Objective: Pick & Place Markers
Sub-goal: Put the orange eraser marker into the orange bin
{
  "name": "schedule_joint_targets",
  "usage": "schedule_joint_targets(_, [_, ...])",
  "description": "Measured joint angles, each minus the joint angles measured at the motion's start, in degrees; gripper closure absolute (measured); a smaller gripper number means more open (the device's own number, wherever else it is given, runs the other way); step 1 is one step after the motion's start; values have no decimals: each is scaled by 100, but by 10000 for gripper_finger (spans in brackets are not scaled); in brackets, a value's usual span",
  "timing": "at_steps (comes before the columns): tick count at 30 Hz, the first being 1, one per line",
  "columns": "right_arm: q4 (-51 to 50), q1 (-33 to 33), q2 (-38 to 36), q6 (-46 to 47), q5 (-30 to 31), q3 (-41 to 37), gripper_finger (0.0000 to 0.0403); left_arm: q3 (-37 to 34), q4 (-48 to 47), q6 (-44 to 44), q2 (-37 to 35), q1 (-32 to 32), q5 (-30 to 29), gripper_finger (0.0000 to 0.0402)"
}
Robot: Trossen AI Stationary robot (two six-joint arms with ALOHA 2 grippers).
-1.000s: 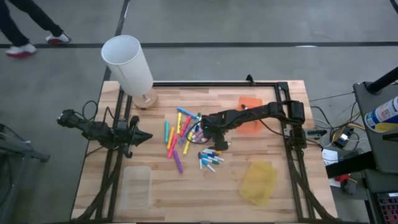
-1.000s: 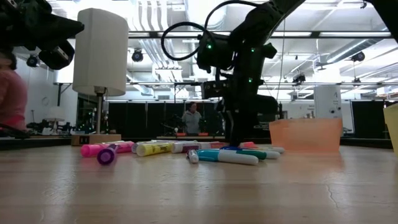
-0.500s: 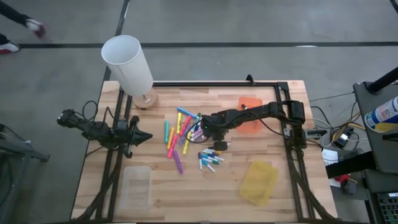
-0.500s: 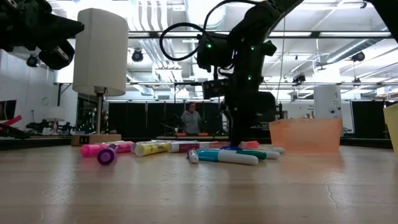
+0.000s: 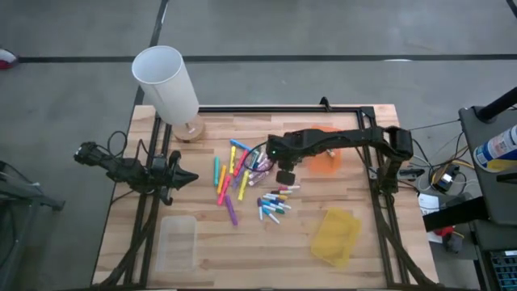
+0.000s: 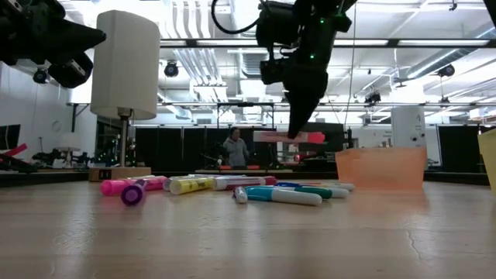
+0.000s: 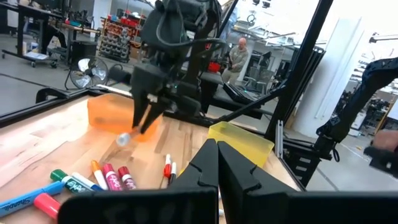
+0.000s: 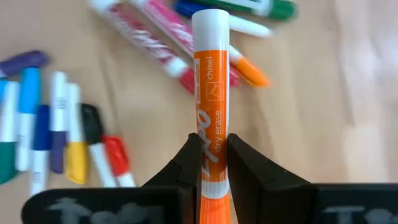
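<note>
Several markers (image 5: 242, 174) in many colours lie flat and scattered on the wooden table, with a second cluster of markers (image 5: 273, 204) nearer the front. My right gripper (image 5: 284, 175) hangs above them, shut on an orange marker (image 8: 210, 93) with a white end. That orange marker (image 6: 291, 137) floats level, well above the table. My left gripper (image 5: 190, 176) waits shut at the table's left side, pointing level toward the pile. My right gripper pinches the orange marker's barrel (image 8: 209, 144), at its printed label, between its two fingers (image 8: 187, 160). The fingers come steeply from above and lie across the marker. The marker lies level in the hold, lifted clear of the table and the other markers.
An orange bin (image 5: 327, 158) sits just right of the held marker, partly under the right arm. A yellow bin (image 5: 335, 236) stands front right, a clear bin (image 5: 178, 241) front left. A white lamp (image 5: 166, 81) stands at the far left corner.
My right gripper, down among the markers a second ago, has risen and rolled about its own axis. The orange marker has come up with it, lifted clear of the pile. The other markers stay where they were.
</note>
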Motion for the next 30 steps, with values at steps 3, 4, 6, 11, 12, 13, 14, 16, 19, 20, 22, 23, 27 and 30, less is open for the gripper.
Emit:
schedule_joint_targets(3, [-312,-59,-224,255,277,-11,357,0,0,-14,6,0,-15,402])
schedule_joint_targets(4, [-401,-93,-301,342,346,-11,357,0,3,-33,12,0,-21,402])
schedule_joint_targets(6, [-593,-164,-432,522,496,-34,357,0,-7,-41,19,0,-27,402])
schedule_joint_targets(11, [-899,-287,-745,945,877,-126,357,0,-14,-43,28,0,-39,402])
schedule_joint_targets(12, [-932,-317,-818,1015,883,-157,357,0,-24,-43,28,0,-39,402])
schedule_joint_targets(13, [-965,-340,-851,1093,881,-185,357,0,-29,-43,28,0,-40,402])
schedule_joint_targets(14, [-969,-363,-883,1180,883,-215,357,0,-29,-43,28,0,-40,402])
schedule_joint_targets(16, [-983,-425,-963,1356,883,-308,358,0,-40,-43,28,0,-40,402])
schedule_joint_targets(19, [-1001,-522,-1083,1632,883,-479,358,0,-48,-43,28,0,-37,402])
schedule_joint_targets(20, [-1044,-562,-1103,1733,881,-542,358,0,-47,-43,28,0,-38,402])
schedule_joint_targets(22, [-1104,-665,-1137,1860,887,-660,358,0,-63,-44,28,0,-36,402])
schedule_joint_targets(23, [-1101,-703,-1165,1911,909,-739,358,0,-64,-47,28,0,-36,402])
schedule_joint_targets(27, [-1104,-891,-1267,2141,995,-1034,358,0,-66,-47,28,0,-36,402])
schedule_joint_targets(30, [-1105,-1020,-1267,2315,965,-1264,358,0,-75,-47,28,0,-36,402])
